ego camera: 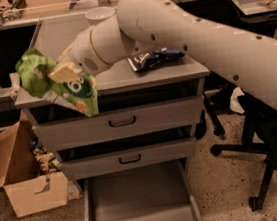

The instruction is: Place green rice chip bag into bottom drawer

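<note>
My gripper (62,71) is shut on the green rice chip bag (55,85), a wrinkly bright green foil bag. It hangs in the air past the front left edge of the cabinet top (124,79), in front of the top drawer's left end. The bottom drawer (137,203) is pulled open below, a wide grey tray with a bare floor. The bag is above and to the left of it. My white arm (195,40) reaches in from the right across the cabinet.
A dark blue chip bag (152,58) lies on the cabinet top, a white bowl (99,14) behind it. Two shut grey drawers with black handles (122,120) sit above the open one. An open cardboard box (22,172) stands at the left, an office chair (266,167) at the right.
</note>
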Motion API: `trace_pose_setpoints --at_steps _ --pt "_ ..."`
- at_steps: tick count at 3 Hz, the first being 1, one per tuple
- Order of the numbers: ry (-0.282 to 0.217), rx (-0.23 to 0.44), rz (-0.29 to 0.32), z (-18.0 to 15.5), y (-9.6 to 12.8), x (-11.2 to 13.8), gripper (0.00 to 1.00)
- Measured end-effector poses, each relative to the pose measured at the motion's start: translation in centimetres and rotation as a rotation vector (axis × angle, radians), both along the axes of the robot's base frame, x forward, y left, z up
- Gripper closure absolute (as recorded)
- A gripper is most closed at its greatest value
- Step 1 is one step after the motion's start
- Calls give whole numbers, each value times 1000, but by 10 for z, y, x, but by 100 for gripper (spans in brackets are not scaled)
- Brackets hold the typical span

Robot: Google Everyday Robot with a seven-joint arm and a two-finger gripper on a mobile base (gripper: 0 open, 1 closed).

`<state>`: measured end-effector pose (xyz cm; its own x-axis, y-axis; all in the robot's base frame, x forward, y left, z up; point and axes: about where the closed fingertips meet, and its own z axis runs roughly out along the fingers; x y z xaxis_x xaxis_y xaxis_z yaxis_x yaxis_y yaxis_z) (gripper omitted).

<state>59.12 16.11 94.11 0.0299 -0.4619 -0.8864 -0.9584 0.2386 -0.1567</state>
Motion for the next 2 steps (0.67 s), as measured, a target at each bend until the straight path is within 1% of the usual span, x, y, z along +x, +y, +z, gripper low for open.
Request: trace_pose_setpoints --at_steps 1,2 --pt "2 1 2 -1 0 -2 100" --pt "16 -28 39 -15 6 -8 100"
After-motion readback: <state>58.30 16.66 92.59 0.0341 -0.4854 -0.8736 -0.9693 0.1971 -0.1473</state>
